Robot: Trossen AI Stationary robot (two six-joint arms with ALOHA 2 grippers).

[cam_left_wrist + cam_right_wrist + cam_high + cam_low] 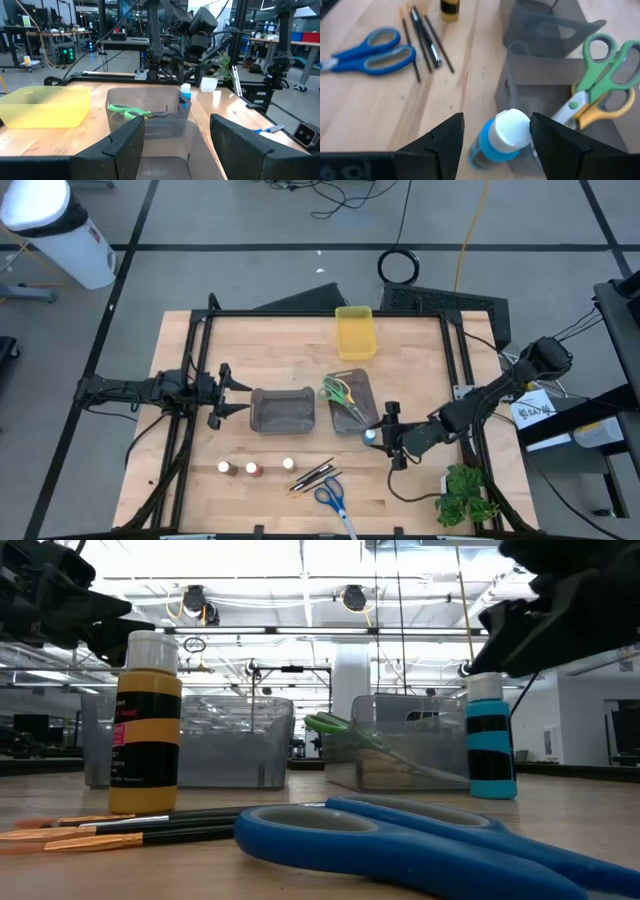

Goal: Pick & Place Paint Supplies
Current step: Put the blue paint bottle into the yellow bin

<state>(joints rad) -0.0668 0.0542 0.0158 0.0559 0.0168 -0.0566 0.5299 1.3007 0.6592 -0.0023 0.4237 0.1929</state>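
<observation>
The blue paint bottle (pixel 501 136) stands upright on the table, white cap up, right against the outside corner of the right-hand grey bin (pixel 356 402). The right gripper (pixel 496 135) hangs just above it with its fingers spread wide on either side of the cap; nothing is gripped, and you can see a clear gap on the cap's left side in the right wrist view. The low view shows the bottle (pixel 490 736) planted on the wood with the dark claw over it, which the overhead shot mostly hides.

Inside that bin lie the green scissors (pixel 600 70) and yellow scissors (pixel 592 107), handles together, blades hidden from the wrist camera. The left wrist view catches the green handles (pixel 125 110) propped up on the bin's rim, long axis running across the bin.

Nearer the front edge, the blue scissors (pixel 331 498) lie flat with handles toward the table's middle and blades pointing at the front edge. The brushes (pixel 312 475) lie in a slanted bundle beside them. Three more pots (pixel 254 468) sit in a row to their left.

The left gripper (pixel 240 392) waits open and empty beside the left grey bin (pixel 282 410).
</observation>
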